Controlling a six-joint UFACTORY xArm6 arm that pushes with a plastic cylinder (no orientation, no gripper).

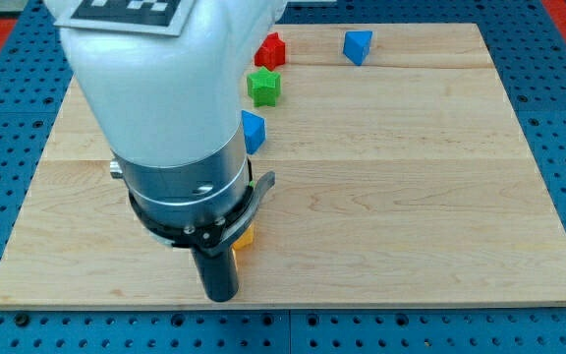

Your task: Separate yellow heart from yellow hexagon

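My tip [220, 295] rests near the bottom edge of the pale wooden bench [411, 197], with a yellow block [245, 237] just beside the rod.

No gripper is fitted, so open or closed does not apply. The yellow block, mostly hidden behind the rod, sits just up and right of my tip; its shape cannot be made out, and a sliver of a second yellow piece shows below it. Further above my tip stand a blue block [254, 131], a green star-like block [263, 87] and a red block [271, 50]. A blue triangular block [358, 45] lies up and well to the right.
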